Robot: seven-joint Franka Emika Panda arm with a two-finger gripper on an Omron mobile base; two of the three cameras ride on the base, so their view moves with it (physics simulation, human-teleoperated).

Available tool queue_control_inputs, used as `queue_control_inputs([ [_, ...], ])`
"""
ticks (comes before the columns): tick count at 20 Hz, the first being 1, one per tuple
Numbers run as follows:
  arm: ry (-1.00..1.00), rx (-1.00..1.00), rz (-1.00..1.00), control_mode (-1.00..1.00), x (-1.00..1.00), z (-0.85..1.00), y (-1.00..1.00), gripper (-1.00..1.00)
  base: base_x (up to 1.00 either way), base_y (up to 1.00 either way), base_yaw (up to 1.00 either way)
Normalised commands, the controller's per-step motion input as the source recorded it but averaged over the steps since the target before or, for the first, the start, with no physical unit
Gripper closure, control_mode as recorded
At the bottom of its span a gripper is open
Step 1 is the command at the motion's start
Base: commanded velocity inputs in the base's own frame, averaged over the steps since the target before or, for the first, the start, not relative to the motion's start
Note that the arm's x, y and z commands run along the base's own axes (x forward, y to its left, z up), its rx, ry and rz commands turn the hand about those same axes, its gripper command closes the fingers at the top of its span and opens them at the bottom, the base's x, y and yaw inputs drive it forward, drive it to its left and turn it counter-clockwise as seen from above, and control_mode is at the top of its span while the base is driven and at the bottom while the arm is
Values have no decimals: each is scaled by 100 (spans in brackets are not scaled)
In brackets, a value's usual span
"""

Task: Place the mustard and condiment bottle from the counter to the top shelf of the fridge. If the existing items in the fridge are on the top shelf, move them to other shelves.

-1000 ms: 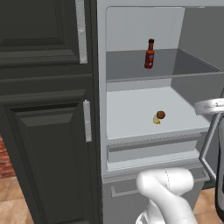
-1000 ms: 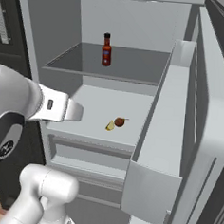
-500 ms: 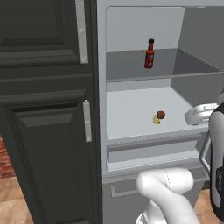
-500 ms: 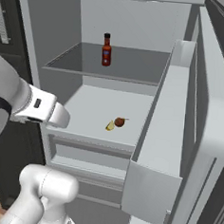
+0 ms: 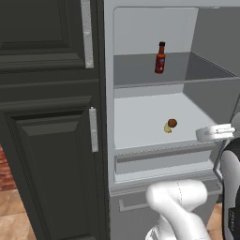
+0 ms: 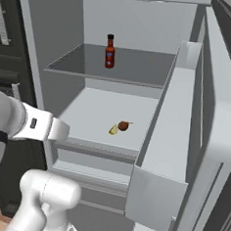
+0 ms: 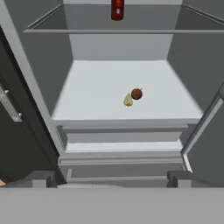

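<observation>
Hand view: we face open fridge [image 7: 39, 78]. Red bottle [image 7: 117, 8] stands on top shelf [image 7: 122, 31]; small fruit [image 7: 133, 96] lies on shelf below. Our gripper [image 7: 112, 178] empty, fingers wide. Judged step: moving empty gripper in front of open fridge.

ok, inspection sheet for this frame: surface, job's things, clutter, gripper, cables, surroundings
surface: fridge open; top shelf grey, lower shelf white.
job's things: red bottle stands upright on the top shelf; mustard nothing seen.
clutter: small brown and yellow item lying on the lower shelf.
gripper: fingertips spread apart, nothing between them, facing the fridge interior.
cables: nothing seen.
surroundings: dark cabinet left of the fridge; fridge door swung open at right, with door bin.
</observation>
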Motion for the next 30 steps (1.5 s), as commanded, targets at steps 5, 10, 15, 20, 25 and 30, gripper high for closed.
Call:
queue_control_inputs([
  [5,0,0,0,100,-6,0,0,-100,-78,0,4],
  [10,0,0,0,100,0,0,0,-100,-100,0,3],
  [15,0,0,0,100,0,0,0,-100,-100,-1,1],
  [20,0,0,0,100,0,0,0,-100,-100,-28,0],
  [25,0,0,0,100,0,0,0,-100,-100,-84,-1],
  [30,0,0,0,100,0,0,0,-100,-77,-100,-12],
])
